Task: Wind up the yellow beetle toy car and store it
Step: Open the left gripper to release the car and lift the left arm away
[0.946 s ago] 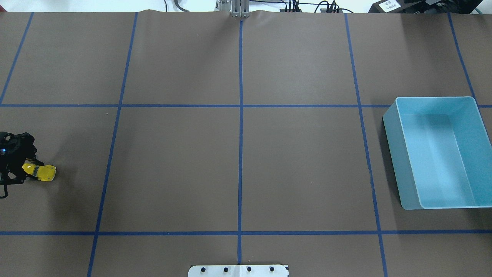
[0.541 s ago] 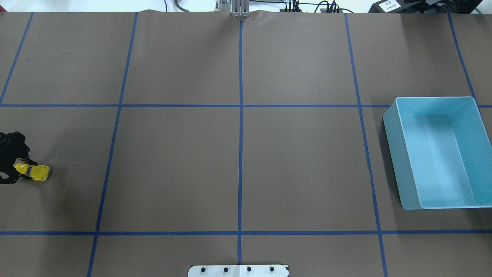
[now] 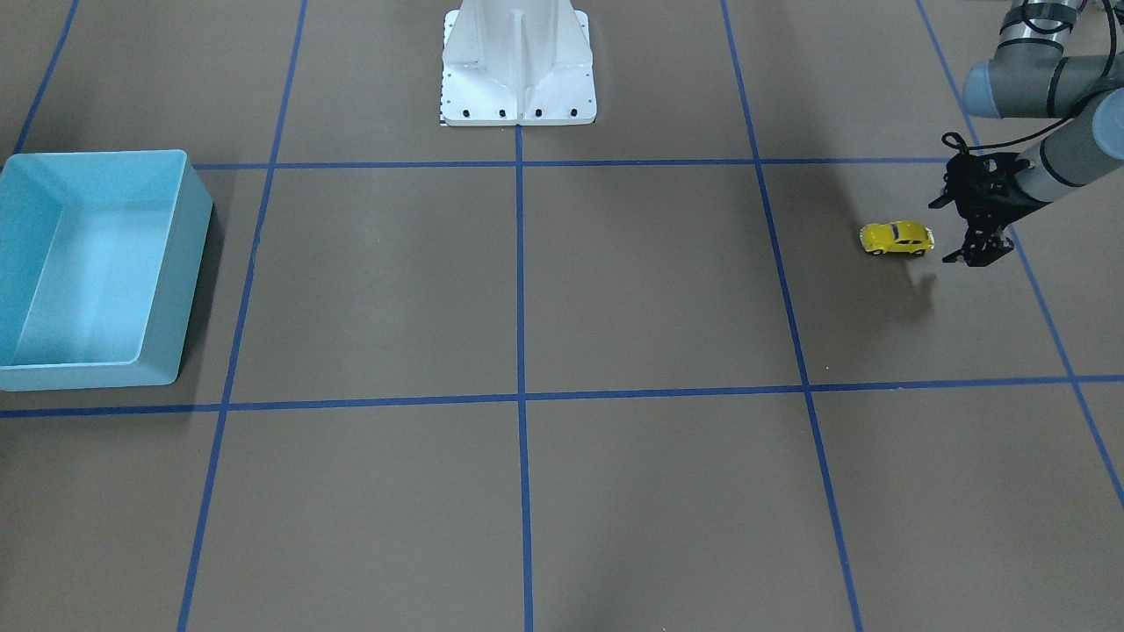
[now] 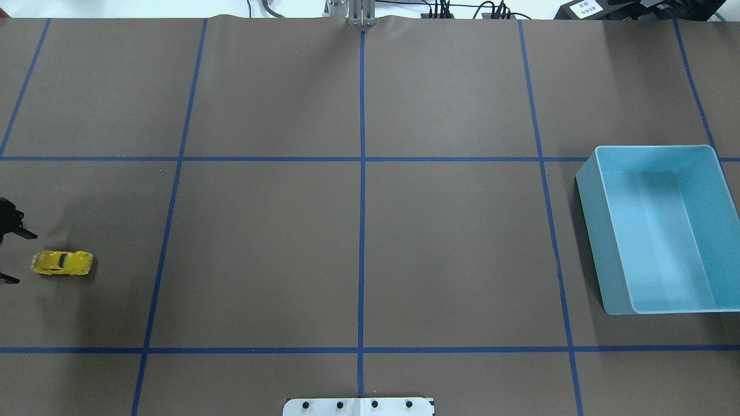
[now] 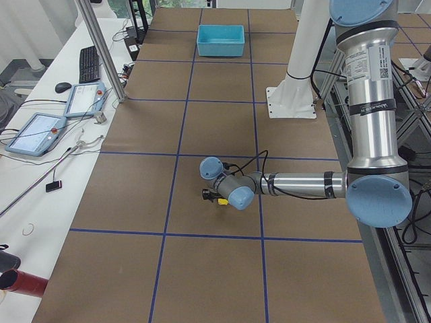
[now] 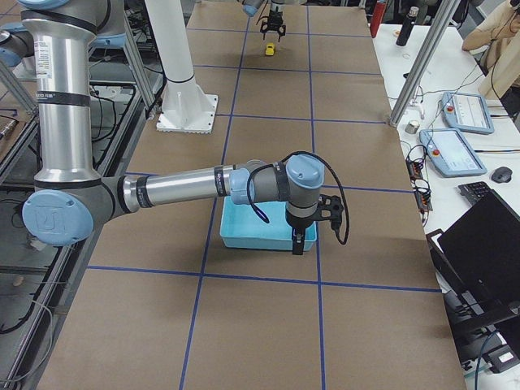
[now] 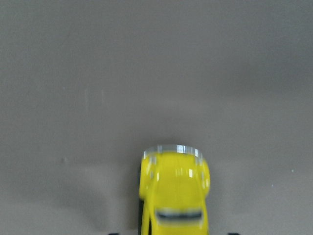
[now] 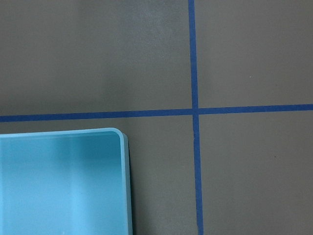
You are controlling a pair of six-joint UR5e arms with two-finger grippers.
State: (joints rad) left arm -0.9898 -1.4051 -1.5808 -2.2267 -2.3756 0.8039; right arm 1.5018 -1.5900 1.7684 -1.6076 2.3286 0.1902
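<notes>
The yellow beetle toy car (image 4: 62,263) stands free on its wheels on the brown table near the left edge. It also shows in the front view (image 3: 896,238) and, blurred, in the left wrist view (image 7: 174,193). My left gripper (image 4: 17,257) is open and empty just behind the car, apart from it, and shows in the front view (image 3: 948,230) too. The light blue bin (image 4: 595,242) stands empty at the far right. My right gripper (image 6: 299,240) hangs over the bin's near edge. It is wide open.
Blue tape lines divide the brown table cover into squares. The white robot base plate (image 3: 518,88) sits at the table's middle edge. The right wrist view shows one corner of the bin (image 8: 122,142) and a tape crossing (image 8: 194,111).
My left gripper has opened, let go of the car and drawn back to the left. The car now stands free and has moved a little to the right.
</notes>
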